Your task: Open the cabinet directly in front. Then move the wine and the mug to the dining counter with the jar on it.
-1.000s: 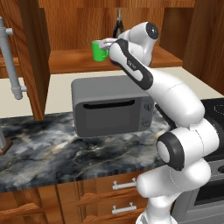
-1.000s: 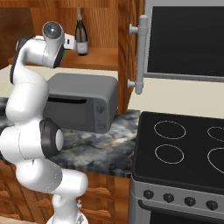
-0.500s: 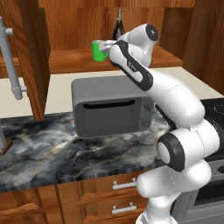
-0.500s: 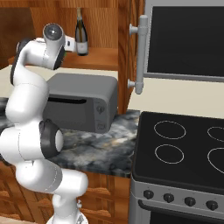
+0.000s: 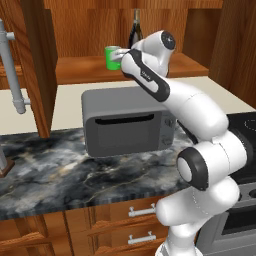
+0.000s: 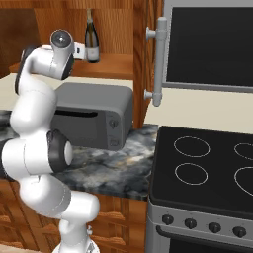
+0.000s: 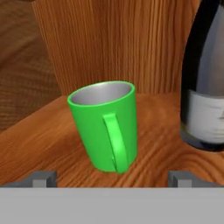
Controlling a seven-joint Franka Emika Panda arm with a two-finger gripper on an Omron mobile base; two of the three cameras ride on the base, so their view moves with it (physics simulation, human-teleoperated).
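While the pincer (image 7: 111, 178) hangs released just short of the mug (image 7: 105, 124) on the cabinet (image 5: 125, 70) shelf, left of the wine (image 7: 205, 78), advance squarely so both tips straddle it, handle centred, before closing.

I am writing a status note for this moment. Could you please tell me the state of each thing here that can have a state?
cabinet: both doors open.
mug: upright on the cabinet shelf, empty, handle toward the hand camera, not held.
wine: upright on the same shelf beside the mug, not held.
gripper: open, fingertips just short of the mug, no contact.
microwave: door closed.
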